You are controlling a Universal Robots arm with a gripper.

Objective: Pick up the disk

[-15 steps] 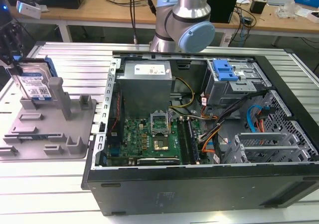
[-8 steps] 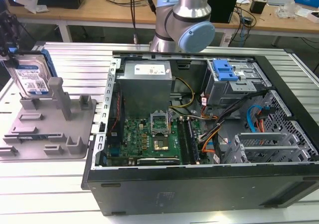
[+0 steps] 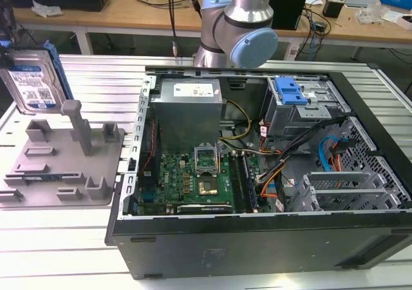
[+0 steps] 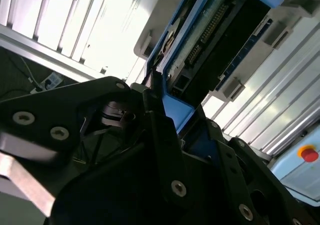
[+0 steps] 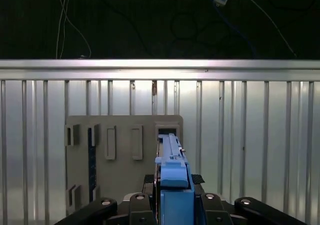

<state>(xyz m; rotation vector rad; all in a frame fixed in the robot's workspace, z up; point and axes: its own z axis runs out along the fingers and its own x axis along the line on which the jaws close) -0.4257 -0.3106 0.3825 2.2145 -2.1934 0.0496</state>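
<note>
Flat silver rectangular hard-drive disk (image 3: 31, 80), blue-trimmed, upper left of exterior view, clamped edgewise in black gripper (image 5: 173, 197) above grey plastic holder tray (image 3: 61, 167); judged rigid, weighty, shock-sensitive.

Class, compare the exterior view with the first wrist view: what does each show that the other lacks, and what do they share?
Exterior view alone: the open computer case with its motherboard, and the arm's blue-capped joint. First wrist view alone: the pincer shut on the disk's blue trim, seen edge-on from above. Both: the disk, lifted clear above the grey holder tray, and the ribbed metal table.
</note>
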